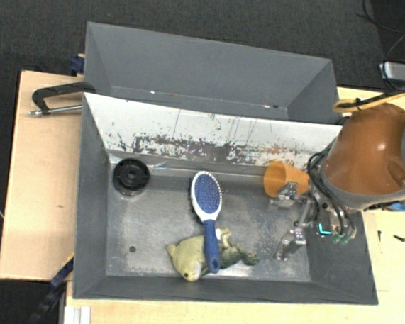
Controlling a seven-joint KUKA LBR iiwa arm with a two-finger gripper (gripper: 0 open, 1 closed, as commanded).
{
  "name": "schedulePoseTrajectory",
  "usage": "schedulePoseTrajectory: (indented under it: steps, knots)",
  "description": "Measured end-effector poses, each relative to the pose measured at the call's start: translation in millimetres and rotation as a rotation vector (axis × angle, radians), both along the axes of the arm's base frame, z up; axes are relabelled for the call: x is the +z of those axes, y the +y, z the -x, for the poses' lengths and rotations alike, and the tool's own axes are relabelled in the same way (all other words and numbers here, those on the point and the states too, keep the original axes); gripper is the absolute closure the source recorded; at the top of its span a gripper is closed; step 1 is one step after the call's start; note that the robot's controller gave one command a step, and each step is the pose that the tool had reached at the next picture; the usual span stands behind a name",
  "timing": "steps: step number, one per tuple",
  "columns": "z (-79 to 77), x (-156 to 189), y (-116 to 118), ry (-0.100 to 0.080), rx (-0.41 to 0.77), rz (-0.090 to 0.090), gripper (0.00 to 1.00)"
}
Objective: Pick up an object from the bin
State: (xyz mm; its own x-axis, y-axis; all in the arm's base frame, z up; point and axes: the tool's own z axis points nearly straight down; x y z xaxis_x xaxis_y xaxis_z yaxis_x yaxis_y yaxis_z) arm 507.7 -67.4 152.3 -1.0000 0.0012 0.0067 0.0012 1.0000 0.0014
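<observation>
My gripper (287, 224) is low over the right part of the bin floor, open, with only bare floor between its fingers. One fingertip (283, 199) lies just in front of an orange cup (281, 177) that rests on its side against the back wall. The other fingertip (285, 252) is close to the front wall. To the left of the gripper lies a blue hairbrush (207, 196), its handle pointing to the front. The handle rests across a pale yellow-green plush toy (189, 257).
A black round cap-like thing (131, 175) sits in the back left corner. The arm's orange cover hangs over the bin's right wall. There is bare floor between the brush and the gripper, and in the front left.
</observation>
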Motion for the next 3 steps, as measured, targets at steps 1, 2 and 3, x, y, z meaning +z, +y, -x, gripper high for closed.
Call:
schedulePoseTrajectory:
  steps: [1, 2, 3]
  knots:
    - [11.0, -81, 32, -0.011, 0.373, 0.000, 0.00]
    - [9.4, -79, 33, -0.018, 0.374, 0.000, 1.00]
    - [-1.8, 110, 29, -0.022, 0.386, 0.003, 1.00]
